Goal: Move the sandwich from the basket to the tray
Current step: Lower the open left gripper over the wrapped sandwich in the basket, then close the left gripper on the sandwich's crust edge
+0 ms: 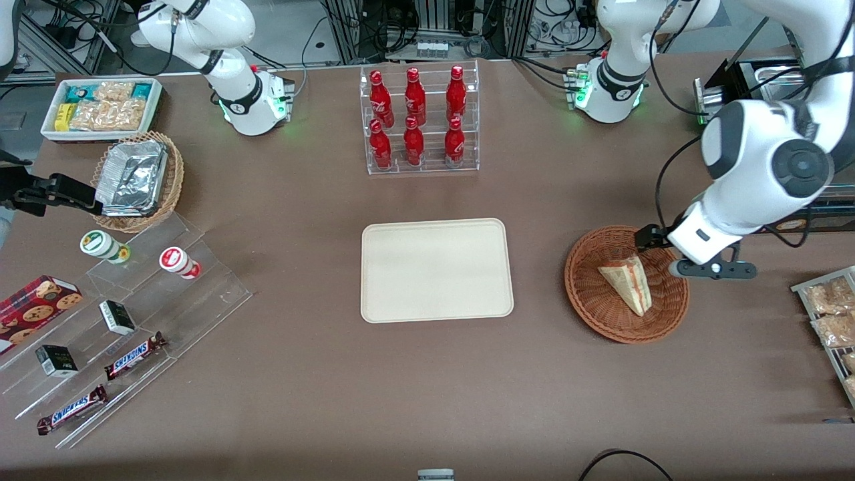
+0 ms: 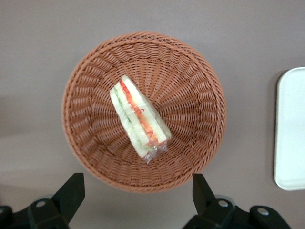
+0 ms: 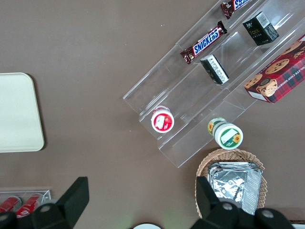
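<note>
- The gripper (image 2: 138, 200) hangs above the basket (image 2: 200, 143), fingers (image 2: 71, 191) spread wide and holding nothing.
- The sandwich (image 2: 138, 117) lies in the basket directly below, its long axis diagonal to the finger line.
- The tray (image 1: 437, 270) sits toward the parked arm's end.

Snickers bar (image 3: 206, 42) on clear stepped rack (image 3: 190, 102).

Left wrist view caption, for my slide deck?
Open gripper hovers above the sandwich lying in the basket.
</note>
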`<state>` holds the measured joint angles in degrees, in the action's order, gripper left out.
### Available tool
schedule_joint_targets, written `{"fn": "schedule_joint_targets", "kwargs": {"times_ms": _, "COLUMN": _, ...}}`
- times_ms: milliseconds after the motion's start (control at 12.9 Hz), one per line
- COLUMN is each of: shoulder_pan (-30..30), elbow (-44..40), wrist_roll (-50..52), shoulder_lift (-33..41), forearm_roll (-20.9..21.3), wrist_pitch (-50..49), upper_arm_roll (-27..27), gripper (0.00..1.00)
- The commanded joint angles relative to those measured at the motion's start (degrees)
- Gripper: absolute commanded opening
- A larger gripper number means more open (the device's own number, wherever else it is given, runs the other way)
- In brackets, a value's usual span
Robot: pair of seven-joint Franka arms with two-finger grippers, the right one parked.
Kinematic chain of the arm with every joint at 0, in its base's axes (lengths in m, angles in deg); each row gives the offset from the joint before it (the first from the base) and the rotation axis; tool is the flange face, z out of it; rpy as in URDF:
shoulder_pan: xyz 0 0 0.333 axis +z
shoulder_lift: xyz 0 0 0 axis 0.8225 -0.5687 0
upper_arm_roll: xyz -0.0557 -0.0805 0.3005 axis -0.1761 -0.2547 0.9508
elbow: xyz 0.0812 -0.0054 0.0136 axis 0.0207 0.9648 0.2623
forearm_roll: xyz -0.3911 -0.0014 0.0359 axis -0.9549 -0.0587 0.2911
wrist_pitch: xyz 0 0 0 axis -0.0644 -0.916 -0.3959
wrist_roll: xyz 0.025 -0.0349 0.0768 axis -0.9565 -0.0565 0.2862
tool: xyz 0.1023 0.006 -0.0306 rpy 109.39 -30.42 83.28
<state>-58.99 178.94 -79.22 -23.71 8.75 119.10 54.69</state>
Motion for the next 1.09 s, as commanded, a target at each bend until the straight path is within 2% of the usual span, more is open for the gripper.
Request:
{"fn": "schedule_joint_targets", "kwargs": {"times_ms": 0, "shoulder_pan": -0.8, "elbow": 7.8, "wrist_roll": 4.1, "shoulder_lift": 1.8, "forearm_roll": -0.3, "wrist_pitch": 10.3, "upper_arm_roll": 0.4, "gripper": 1.0}}
{"fn": "schedule_joint_targets", "kwargs": {"times_ms": 233, "shoulder_pan": -0.9, "elbow": 9.2, "wrist_roll": 11.9, "shoulder_lift": -0.3, "forearm_roll": -0.3, "wrist_pitch": 14.7, "upper_arm_roll": 0.4, "gripper": 1.0}}
{"fn": "schedule_joint_targets", "kwargs": {"times_ms": 543, "shoulder_pan": -1.3, "elbow": 9.4, "wrist_roll": 29.7, "shoulder_lift": -1.6, "forearm_roll": 0.0, "wrist_pitch": 16.3, "upper_arm_roll": 0.4, "gripper": 1.0}}
{"fn": "schedule_joint_targets", "kwargs": {"times_ms": 1008, "shoulder_pan": -1.3, "elbow": 11.0, "wrist_roll": 35.6, "shoulder_lift": -2.9, "forearm_roll": 0.1, "wrist_pitch": 18.8, "upper_arm_roll": 0.4, "gripper": 1.0}}
